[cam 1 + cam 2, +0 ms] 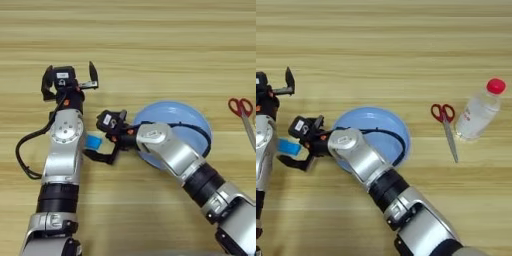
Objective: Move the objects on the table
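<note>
The blue block (93,142) is lying on the table (150,40), between my two arms, just left of the plate (192,117). My right gripper (106,141) is reaching across with fingers spread around the block. My left gripper (70,80) is hovering farther up, fingers spread and empty. Scissors (445,120) are lying and a bottle (478,110) is standing at right.

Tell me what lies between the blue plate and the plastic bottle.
The red-handled scissors lie on the table between the blue plate and the plastic bottle, shown whole in the right eye view.
</note>
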